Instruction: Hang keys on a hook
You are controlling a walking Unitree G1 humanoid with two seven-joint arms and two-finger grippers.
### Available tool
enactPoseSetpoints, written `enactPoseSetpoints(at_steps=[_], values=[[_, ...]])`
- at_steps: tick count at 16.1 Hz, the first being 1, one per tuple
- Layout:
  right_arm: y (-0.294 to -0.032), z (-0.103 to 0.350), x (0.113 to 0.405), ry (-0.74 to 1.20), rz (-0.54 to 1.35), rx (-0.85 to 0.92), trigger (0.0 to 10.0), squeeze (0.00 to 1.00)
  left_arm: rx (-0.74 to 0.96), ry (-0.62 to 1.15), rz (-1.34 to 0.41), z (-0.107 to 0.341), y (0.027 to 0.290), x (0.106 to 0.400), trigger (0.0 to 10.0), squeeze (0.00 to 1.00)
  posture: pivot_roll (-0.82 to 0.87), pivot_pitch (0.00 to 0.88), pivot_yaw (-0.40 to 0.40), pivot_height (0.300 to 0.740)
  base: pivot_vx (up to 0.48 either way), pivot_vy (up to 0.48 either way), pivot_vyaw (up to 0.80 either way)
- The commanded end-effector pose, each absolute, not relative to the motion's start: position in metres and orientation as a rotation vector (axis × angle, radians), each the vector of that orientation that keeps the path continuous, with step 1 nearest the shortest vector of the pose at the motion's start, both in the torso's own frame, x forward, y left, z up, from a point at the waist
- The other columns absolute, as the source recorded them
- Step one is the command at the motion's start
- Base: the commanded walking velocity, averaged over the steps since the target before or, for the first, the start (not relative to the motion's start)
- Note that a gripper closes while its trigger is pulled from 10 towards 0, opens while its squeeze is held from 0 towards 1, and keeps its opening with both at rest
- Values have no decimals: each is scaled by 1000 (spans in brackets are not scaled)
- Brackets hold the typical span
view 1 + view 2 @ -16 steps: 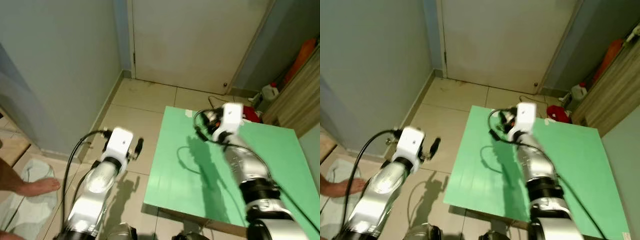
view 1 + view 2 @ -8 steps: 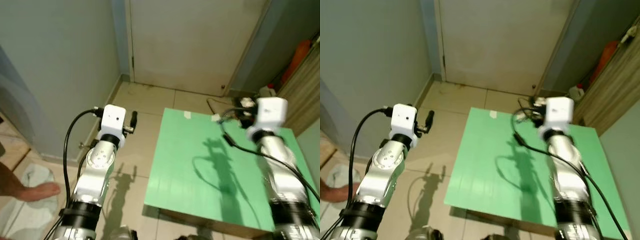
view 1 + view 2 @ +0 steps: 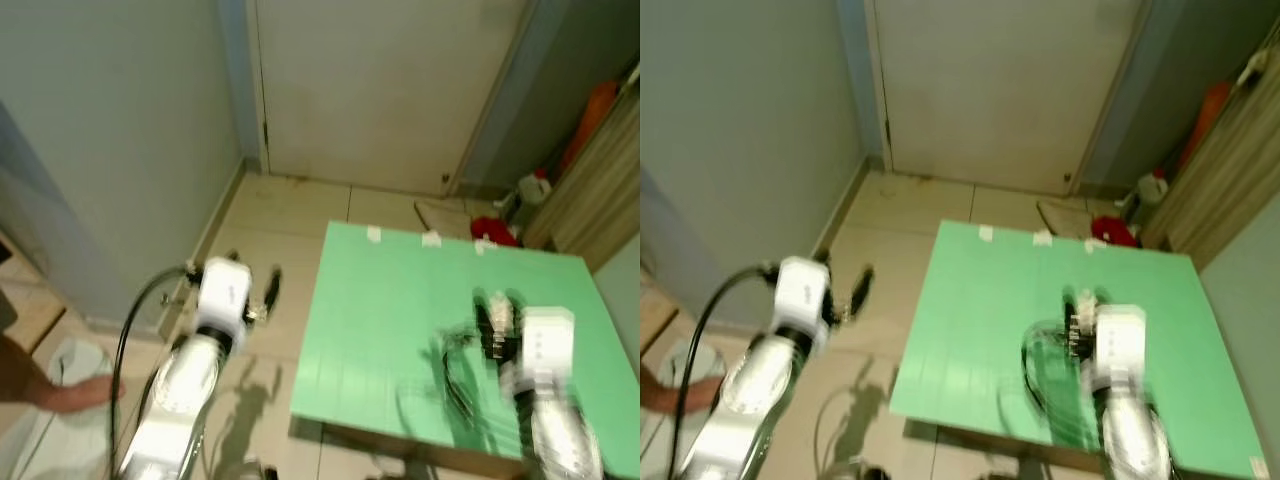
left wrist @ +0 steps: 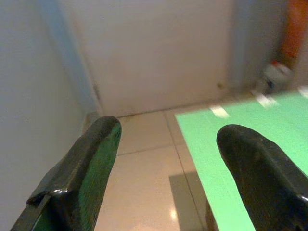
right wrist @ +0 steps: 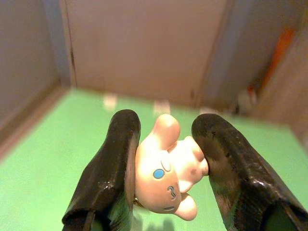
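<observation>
Left of the green table (image 3: pixel 380 320) we see 1 left gripper (image 4: pixel 166 168) over the floor tiles, its 2 fingers spread, gripping nothing. Above the table, 1 right gripper (image 5: pixel 163 168) clamps 1 pink bunny keychain (image 5: pixel 168 175).

Desk (image 3: pixel 400 300) on floor (image 3: pixel 280 215), right of centre, before door (image 3: pixel 380 80).
Left gripper (image 4: pixel 163 168) out over floor, left of desk, wall (image 3: pixel 100 140) further left. Right gripper (image 5: pixel 163 163) above desk, clamped on figure charm (image 5: pixel 168 171). Bottle (image 3: pixel 533 187) and bag (image 3: pixel 497 229) on floor behind desk's far right corner, beside cabinet (image 3: pixel 600 190).
</observation>
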State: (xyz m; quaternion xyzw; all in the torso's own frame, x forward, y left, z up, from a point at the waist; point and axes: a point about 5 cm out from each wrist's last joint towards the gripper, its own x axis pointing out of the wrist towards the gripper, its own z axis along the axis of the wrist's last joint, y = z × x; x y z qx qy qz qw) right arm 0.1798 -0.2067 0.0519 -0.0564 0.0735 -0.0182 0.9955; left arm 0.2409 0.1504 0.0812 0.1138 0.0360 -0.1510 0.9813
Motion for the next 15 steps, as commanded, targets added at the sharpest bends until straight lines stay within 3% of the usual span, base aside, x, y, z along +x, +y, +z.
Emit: enactPoseSetpoints(at_steps=[1, 5, 15], values=[[-204, 58, 178, 114, -27, -114, 0, 0, 252, 51, -326, 85, 148, 240, 10000, 0, -100, 0, -1, 740, 0, 0, 0], [-192, 63, 197, 86, -21, -68, 0, 0, 168, 97, -251, 78, 142, 257, 10000, 0, -123, 0, 11, 740, 0, 0, 0], [-186, 67, 206, 71, -32, -26, 0, 0, 200, 48, -244, 89, 141, 274, 10000, 0, -134, 0, 25, 740, -24, 0, 0]])
